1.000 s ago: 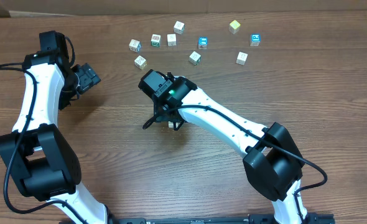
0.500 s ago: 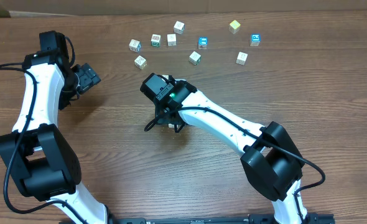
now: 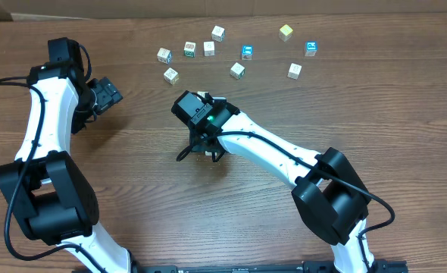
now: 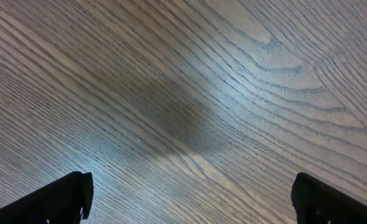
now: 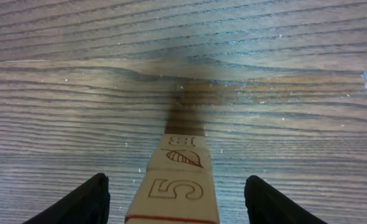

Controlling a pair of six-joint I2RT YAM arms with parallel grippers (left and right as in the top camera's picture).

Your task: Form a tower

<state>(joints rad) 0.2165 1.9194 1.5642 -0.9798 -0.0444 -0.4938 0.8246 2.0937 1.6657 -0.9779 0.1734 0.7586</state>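
The tower [image 5: 174, 186] stands between the fingers of the right gripper [image 5: 177, 205], which flank it, released and untouching. This looks like settling the stack. Next, lift straight clear and fetch a loose cube [image 3: 237, 70] beyond. The left gripper [image 4: 193, 199] hangs spread, empty. The right wrist has edged slightly downward since earlier.

Looking straight down from high above the bench [image 3: 405, 114]; riding behind the left claw [image 4: 190, 196] and right claw [image 5: 177, 199], close on wood just ahead, patches shared with overhead.

Tower [image 5: 177, 180] stands between the right fingers [image 5: 78, 202] — gaps either side.
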